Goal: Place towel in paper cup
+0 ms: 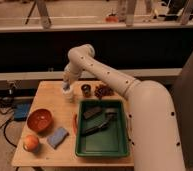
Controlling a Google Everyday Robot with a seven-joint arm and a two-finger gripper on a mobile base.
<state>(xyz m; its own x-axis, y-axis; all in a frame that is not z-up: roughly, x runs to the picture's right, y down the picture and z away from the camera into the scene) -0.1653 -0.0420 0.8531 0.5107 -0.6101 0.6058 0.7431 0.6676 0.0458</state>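
Jaws are giving nothing away, apart or together, I cannot tell, as the gripper (67,88) is hovering right over the paper cup (67,95) at the bench's (49,100) eleven o'clock. The towel isn't showing separately, so I'm judging it's at the cup mouth, with release and retreat left. Counting: one paper cup, one bowl (40,120), one apple (31,142), one sponge (57,136), one tray (102,149).

Table (49,94) (end effector (67,88) above) carries tray (104,143), bowl (40,120).

We hold our tool (67,85) just above the white paper cup (68,93) at the far side of the wooden counter (45,155).
Nearer the front we see a green plastic tray (101,146) holding dark objects, and left of it a round orange bowl (40,120), a blue rectangular sponge (57,136) and a reddish-yellow fruit (31,143).
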